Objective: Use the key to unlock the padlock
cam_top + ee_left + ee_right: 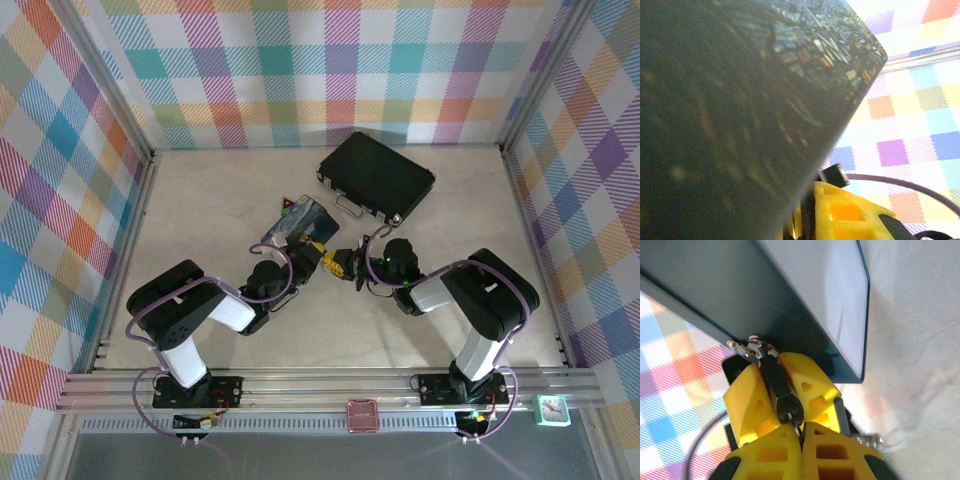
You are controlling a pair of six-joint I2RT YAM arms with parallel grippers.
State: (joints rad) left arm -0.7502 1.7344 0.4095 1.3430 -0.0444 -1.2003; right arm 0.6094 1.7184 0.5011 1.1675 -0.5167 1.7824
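In the right wrist view the small dark padlock (771, 375) is clamped between two yellow fingers (747, 400) of my left gripper (325, 260), which is shut on it. Its thin metal shackle (752, 347) points up toward the blue tin (810, 285). My right gripper (801, 426) is shut on the key (798, 423). Only a thin silvery sliver of it shows, with its tip in the keyhole at the padlock's lower end. In the top view the two grippers meet at the table's middle, the right gripper (356, 272) coming in from the right.
The painted blue tin (300, 222) lies just behind the grippers, and its dark side (730, 110) looms close in the left wrist view. A black briefcase (375, 175) rests at the back. A red-and-green block (288, 207) sits by the tin. Plaid walls enclose the table.
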